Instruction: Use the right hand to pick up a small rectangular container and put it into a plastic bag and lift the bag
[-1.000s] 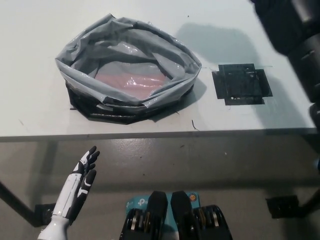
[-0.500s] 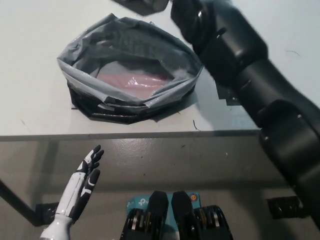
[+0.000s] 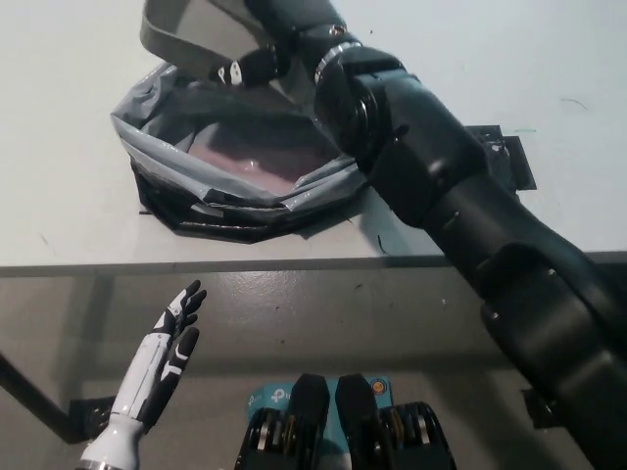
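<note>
Overhead, a white table (image 3: 69,211) filled the upper part of the picture, its front edge running across the middle, with grey floor (image 3: 343,323) below it.

On the table sat a grey plastic bag (image 3: 162,147), its mouth rolled open and wide. Its lower part was black and crumpled against the tabletop. Inside, lying flat at the bottom, was a pinkish patch of glossy plastic.

The black right arm (image 3: 441,186) reached in from the lower right, crossing the table diagonally and covering the bag's right rim. At its end, the right hand (image 3: 260,64) was above the bag's far rim. It held the grey rectangular container above the far side of the bag, where the container's rim showed as a grey strip toward the top left of the picture. The hand was dark and partly cut off by the frame, so the exact grip was hard to make out.

To the right of the bag, mostly hidden by the arm, a black square patch (image 3: 505,157) lay flat on the table.

The white left hand (image 3: 171,343) rested at the lower left, in front of the table's edge and well apart from the bag. It held nothing, its fingers straight and slightly spread, pointing up and to the right.
</note>
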